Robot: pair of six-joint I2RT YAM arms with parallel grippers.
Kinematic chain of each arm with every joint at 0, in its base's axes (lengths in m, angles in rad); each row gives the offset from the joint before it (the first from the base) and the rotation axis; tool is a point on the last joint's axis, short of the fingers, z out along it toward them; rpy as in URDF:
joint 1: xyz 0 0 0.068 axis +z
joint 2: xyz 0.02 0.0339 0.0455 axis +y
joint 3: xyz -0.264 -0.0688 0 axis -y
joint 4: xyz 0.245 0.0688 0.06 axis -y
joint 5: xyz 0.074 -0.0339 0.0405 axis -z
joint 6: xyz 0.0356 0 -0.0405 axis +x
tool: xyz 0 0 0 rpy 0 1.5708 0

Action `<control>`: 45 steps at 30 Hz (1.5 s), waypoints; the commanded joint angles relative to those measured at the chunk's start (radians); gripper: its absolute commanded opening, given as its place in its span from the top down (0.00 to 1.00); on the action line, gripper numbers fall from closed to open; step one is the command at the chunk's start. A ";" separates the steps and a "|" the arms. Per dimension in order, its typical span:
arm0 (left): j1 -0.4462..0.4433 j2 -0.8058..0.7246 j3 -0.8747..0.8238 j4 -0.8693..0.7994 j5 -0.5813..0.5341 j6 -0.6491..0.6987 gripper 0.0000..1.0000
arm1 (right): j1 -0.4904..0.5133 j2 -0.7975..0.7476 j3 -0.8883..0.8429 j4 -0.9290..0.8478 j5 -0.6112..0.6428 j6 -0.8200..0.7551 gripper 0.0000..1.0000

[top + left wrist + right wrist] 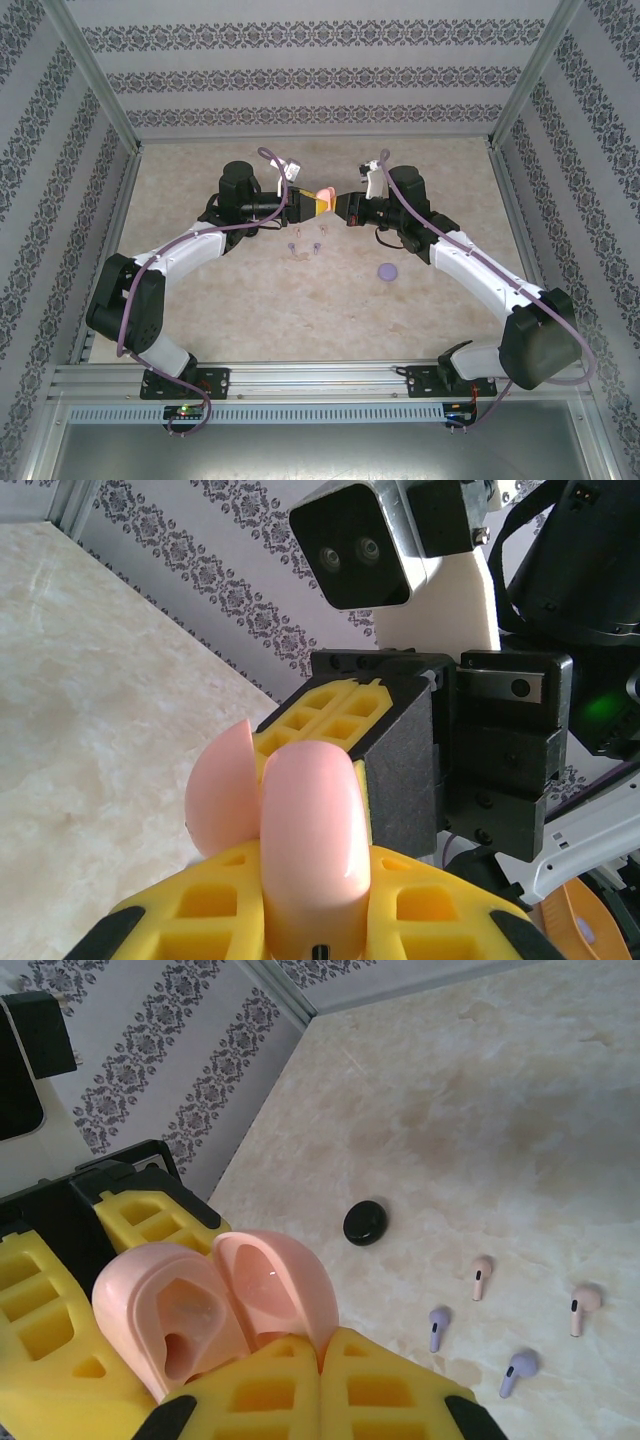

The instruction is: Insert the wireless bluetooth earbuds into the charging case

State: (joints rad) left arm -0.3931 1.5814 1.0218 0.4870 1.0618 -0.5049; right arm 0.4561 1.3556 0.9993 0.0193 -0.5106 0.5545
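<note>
Case [175,1305], glossy pink and rounded, tight in left end effector [315,905] and right end effector [320,1365]

A robotics lab test cell: aluminium framing [320,378] and wallpaper-printed panels [320,80] enclose a marble-look tabletop [300,310].

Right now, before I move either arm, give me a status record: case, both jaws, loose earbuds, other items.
charging case: pink, lid open, held off the table
left jaws: shut on the charging case
right jaws: shut on the charging case
pink earbuds: two, loose on the table
purple earbuds: two, loose beside them
black disc: on the table, apart from the earbuds
purple disc: on the table
</note>
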 commanded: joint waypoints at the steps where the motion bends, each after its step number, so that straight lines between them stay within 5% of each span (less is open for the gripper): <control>1: -0.012 -0.021 0.022 0.039 0.024 -0.001 0.91 | 0.001 0.002 0.040 0.038 0.001 0.006 1.00; 5: -0.011 -0.033 0.013 0.003 -0.037 0.023 0.60 | 0.001 0.000 0.048 0.002 0.025 -0.009 1.00; 14: 0.012 -0.092 0.008 -0.111 -0.140 0.121 0.35 | -0.012 0.002 0.091 -0.156 0.111 -0.120 1.00; 22: 0.034 -0.094 0.201 -0.609 -0.115 0.474 0.31 | -0.012 0.038 0.203 -0.405 0.200 -0.409 1.00; 31: 0.034 0.080 0.508 -1.174 -0.005 0.823 0.28 | -0.004 0.064 0.289 -0.575 0.219 -0.630 1.00; 45: 0.017 0.235 0.701 -1.415 0.077 0.959 0.30 | 0.058 0.113 0.366 -0.615 0.214 -0.654 1.00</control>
State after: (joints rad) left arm -0.3672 1.7977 1.6794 -0.8448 1.0954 0.3908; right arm 0.4995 1.4517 1.3277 -0.5755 -0.3054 -0.0765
